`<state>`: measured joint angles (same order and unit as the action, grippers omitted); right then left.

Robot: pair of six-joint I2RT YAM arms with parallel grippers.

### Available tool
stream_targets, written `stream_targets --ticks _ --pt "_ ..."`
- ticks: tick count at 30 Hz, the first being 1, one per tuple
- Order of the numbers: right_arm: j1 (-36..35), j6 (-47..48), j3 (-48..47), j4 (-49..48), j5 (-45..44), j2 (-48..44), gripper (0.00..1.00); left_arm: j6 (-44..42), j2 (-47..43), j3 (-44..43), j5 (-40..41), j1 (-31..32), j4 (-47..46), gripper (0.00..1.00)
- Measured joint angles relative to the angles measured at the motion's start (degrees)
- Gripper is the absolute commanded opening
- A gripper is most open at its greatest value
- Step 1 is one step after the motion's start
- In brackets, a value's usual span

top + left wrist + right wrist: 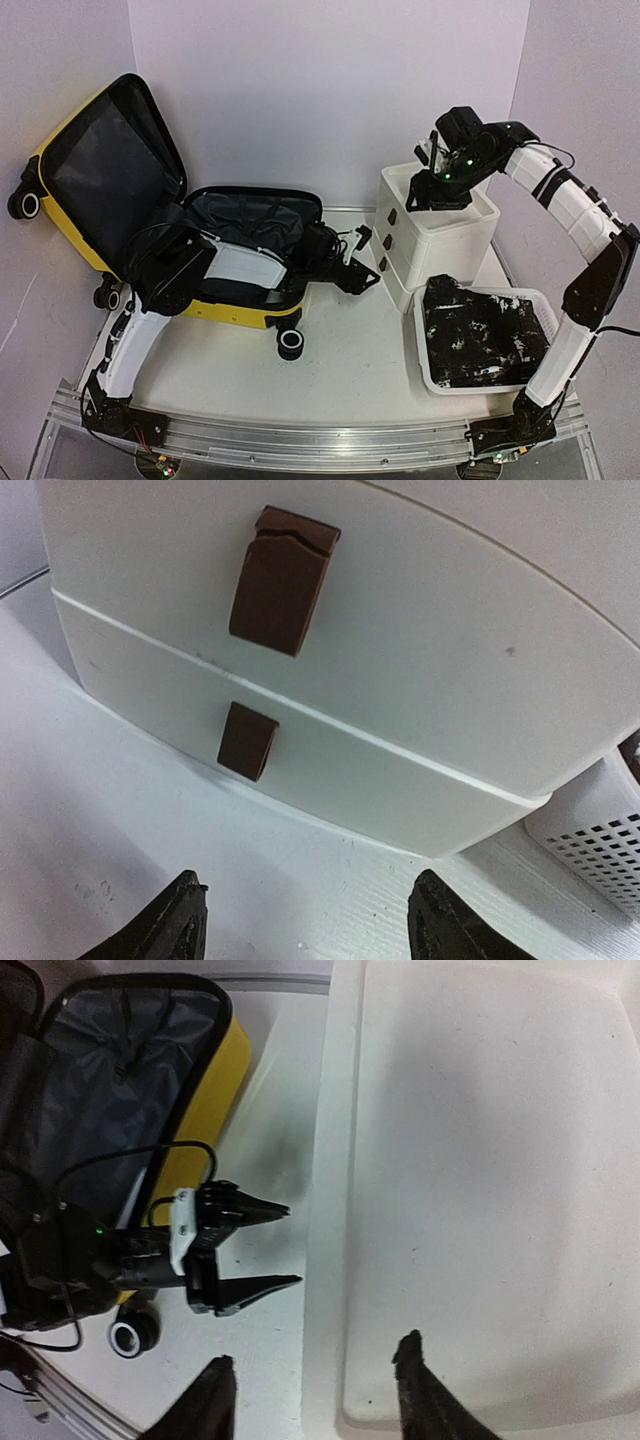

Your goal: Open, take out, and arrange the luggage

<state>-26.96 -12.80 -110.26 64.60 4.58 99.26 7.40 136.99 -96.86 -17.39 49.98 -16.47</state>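
Note:
The yellow luggage [232, 312] lies open at the left, its lid [105, 170] propped upright and showing dark lining. Its lower half [205, 1090] also shows in the right wrist view. My left gripper [366, 263] reaches past the luggage and stands open just left of the white cabinet's drawer fronts. Its fingertips [185, 920] frame bare table below two brown drawer handles [280, 580]. My right gripper [312, 1370] hangs open above the left rim of the cabinet top [480, 1190], holding nothing. It shows in the top view [438, 190].
The white three-drawer cabinet [440, 240] stands at right of centre. In front of it a white perforated basket [470, 389] holds a black-and-white cloth [480, 335]. The basket's corner [600, 850] is close to the cabinet. The left gripper [290, 1245] is near the cabinet's side.

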Motion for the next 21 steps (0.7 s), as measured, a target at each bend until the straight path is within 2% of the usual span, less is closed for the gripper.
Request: stream_targets --ticks 3,8,14,16,18,21 --pt "-2.4 1.4 2.0 1.1 -4.4 0.0 0.69 -0.1 -1.7 2.5 3.6 1.0 0.5 0.69" --pt "-7.1 3.7 2.5 2.1 -12.9 0.2 0.61 0.4 -5.9 7.1 9.1 3.9 1.3 0.67" --pt "-8.1 7.1 2.6 2.2 -19.3 3.8 0.35 0.6 -13.2 13.3 13.8 6.1 1.6 0.63" --pt "-8.1 8.5 2.5 0.2 -20.7 5.1 0.16 0.2 -15.7 15.4 16.4 7.0 1.5 0.63" --pt "-8.0 9.8 2.4 -0.9 -20.0 5.2 0.00 -0.3 -17.7 17.2 19.0 8.0 1.2 0.62" --pt "-7.7 8.9 2.4 -0.4 -19.1 4.8 0.00 -1.7 -19.9 20.6 22.0 10.3 -0.7 0.63"
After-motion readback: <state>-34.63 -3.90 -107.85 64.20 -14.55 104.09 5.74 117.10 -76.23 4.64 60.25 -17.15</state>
